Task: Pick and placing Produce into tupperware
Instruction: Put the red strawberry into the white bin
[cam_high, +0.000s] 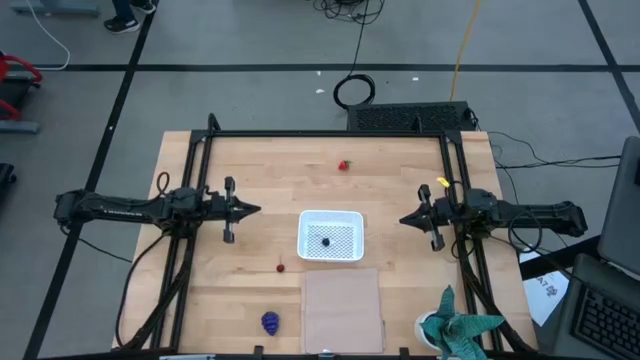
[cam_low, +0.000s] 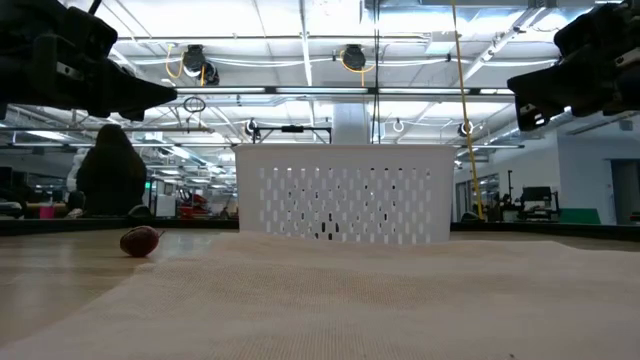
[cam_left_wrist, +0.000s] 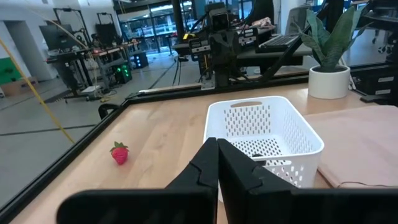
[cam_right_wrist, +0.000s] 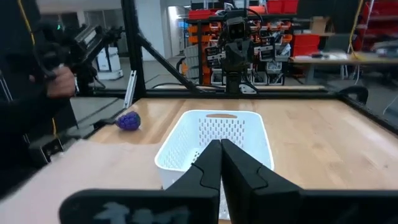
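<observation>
The tan panel (cam_low: 330, 300) lay nearest the low camera, just in front of the white tupperware tub (cam_high: 331, 235).

Left to right in the overhead view: the left gripper (cam_high: 250, 209) hung left of the tub with fingers pressed together on nothing. The purple grape bunch (cam_high: 271, 322) sat at the near edge, the cherry (cam_high: 281, 267) just left of the tub, the dark berry (cam_high: 325, 241) already inside it, and the strawberry (cam_high: 344, 165) toward the far edge. The right gripper (cam_high: 408, 219) was likewise closed and empty.

Count: one tub, four fruits (one placed, three loose).

Judgement: between picks. The next move called for opening the fingers and descending on a loose fruit, the cherry being closest.
</observation>
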